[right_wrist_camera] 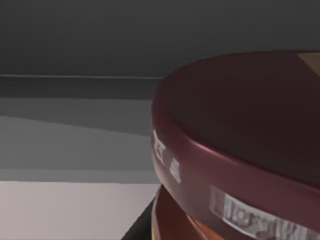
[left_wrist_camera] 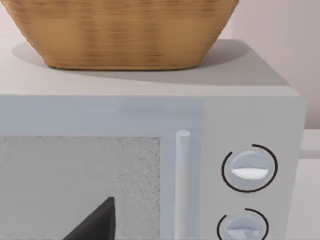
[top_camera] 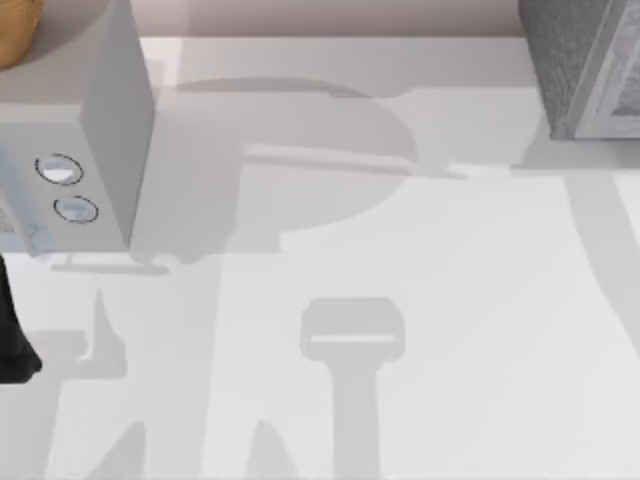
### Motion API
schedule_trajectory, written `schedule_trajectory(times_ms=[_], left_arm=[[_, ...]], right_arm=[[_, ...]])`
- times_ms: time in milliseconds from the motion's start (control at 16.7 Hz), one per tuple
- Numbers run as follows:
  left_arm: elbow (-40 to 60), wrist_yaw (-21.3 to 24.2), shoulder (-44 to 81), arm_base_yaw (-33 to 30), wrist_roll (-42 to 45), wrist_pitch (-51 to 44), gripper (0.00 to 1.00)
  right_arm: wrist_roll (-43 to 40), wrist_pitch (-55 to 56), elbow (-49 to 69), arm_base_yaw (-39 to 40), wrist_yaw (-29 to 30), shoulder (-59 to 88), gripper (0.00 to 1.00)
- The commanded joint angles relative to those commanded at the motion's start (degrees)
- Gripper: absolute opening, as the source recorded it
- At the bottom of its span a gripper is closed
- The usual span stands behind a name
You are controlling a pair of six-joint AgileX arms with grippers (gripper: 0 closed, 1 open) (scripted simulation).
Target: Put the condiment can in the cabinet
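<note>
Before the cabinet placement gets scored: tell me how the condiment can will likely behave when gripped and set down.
The condiment can looks rigid: its maroon lid holds a crisp round edge, so it probably won't deform. The lid's glossy sheen suggests a somewhat slippery surface. Being a round cylinder, it would likely roll if tipped onto its side.

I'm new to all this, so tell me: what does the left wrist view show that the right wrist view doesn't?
The left wrist view shows a woven basket resting on top of a grey microwave with two round knobs and a door handle. The right wrist view shows the condiment can very close up, its maroon lid largest, against a dark grey interior. I can see nothing shared between the two.
</note>
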Motion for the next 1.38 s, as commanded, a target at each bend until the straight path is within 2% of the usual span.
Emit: schedule_trajectory(times_ms=[240, 420, 960, 1380], left_arm=[[0.00, 0.00, 0.00, 0.00, 0.00, 0.00, 1.00], [0.00, 0.00, 0.00, 0.00, 0.00, 0.00, 1.00], [0.00, 0.00, 0.00, 0.00, 0.00, 0.00, 1.00], [0.00, 0.00, 0.00, 0.00, 0.00, 0.00, 1.00]], right_arm=[[0.49, -3.91, 14.35, 1.35, 1.59, 10.16, 0.00], [0.79, -5.55, 20.38, 1.94, 2.30, 14.56, 0.00], [0.97, -5.62, 22.43, 1.74, 2.36, 16.12, 0.00], [0.71, -3.82, 34.33, -0.22, 0.13, 30.29, 0.00]])
